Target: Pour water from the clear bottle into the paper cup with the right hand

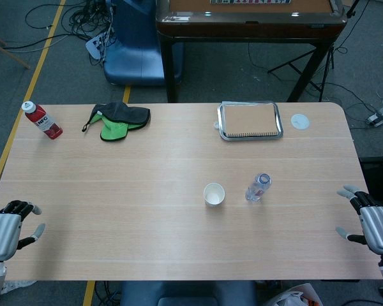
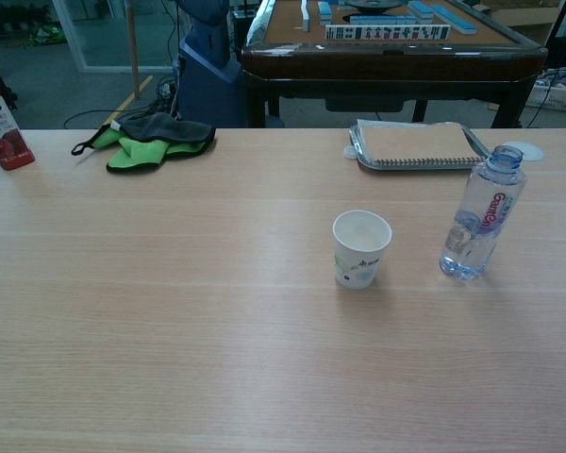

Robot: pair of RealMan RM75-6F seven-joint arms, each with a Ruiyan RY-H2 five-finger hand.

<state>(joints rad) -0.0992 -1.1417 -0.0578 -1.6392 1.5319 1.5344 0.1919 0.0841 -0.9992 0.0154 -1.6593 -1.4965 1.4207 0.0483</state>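
While both your hands sit at the near table corners, nothing is held. The table (image 1: 115, 210) is light wood and carries everything. Beyond its far edge stands a dark-framed mahjong table (image 2: 387, 57), and a blue chair base (image 1: 134, 51) is left of it on the floor.

On the far side you've got a metal tray (image 1: 250, 121) with a spiral notebook (image 2: 420, 143) lying in it. A small white lid (image 1: 300, 121) lies just right of the tray. Far left-centre is a black and green cloth (image 1: 118, 121); the far left corner has a red NFC juice bottle (image 1: 43, 121).

Your right hand (image 1: 370, 220) is at the right edge, fingers spread, holding nothing. Your left hand (image 1: 9, 226) is at the left edge, fingers apart, also holding nothing. Neither shows in the chest view.

The clear bottle (image 2: 483, 215) stands upright, uncapped, right of centre, with a little water at the bottom. The paper cup (image 2: 361, 247) stands upright just left of it, not touching. Nothing sits between your right hand and the bottle.
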